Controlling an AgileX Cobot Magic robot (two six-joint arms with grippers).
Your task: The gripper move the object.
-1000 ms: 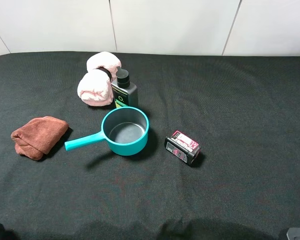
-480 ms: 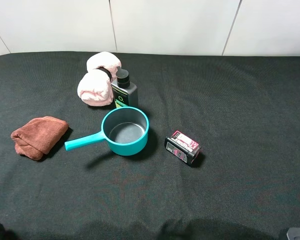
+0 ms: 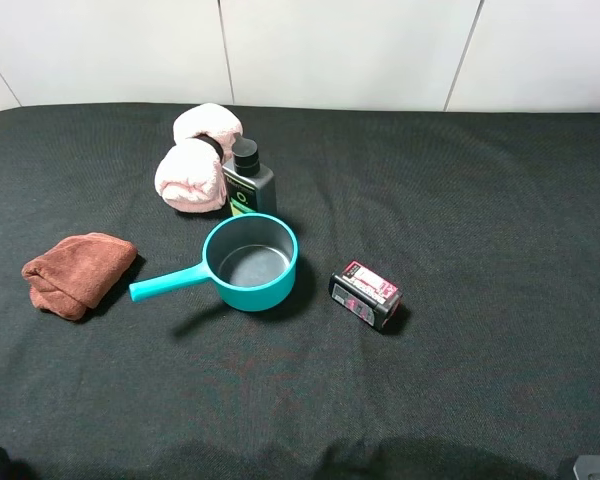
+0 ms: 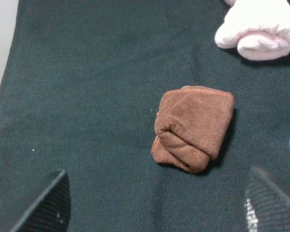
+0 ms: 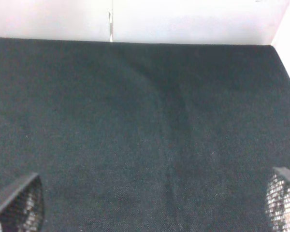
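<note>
Behind the teal pan (image 3: 251,262), the pump bottle (image 3: 246,178) stands upright against the pink towel roll (image 3: 194,160). Both the left gripper (image 4: 157,203) and right gripper (image 5: 154,203) hang wide apart and empty, well away from it.

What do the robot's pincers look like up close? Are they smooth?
Only the tips show. The left pincer has two black fingers covered in a fine criss-cross, bumpy texture, not smooth. The right pincer looks the same: dark fingers with a mesh-like grid pattern. No cables or markings are visible, and the arms are almost entirely out of the high camera's picture.
</note>
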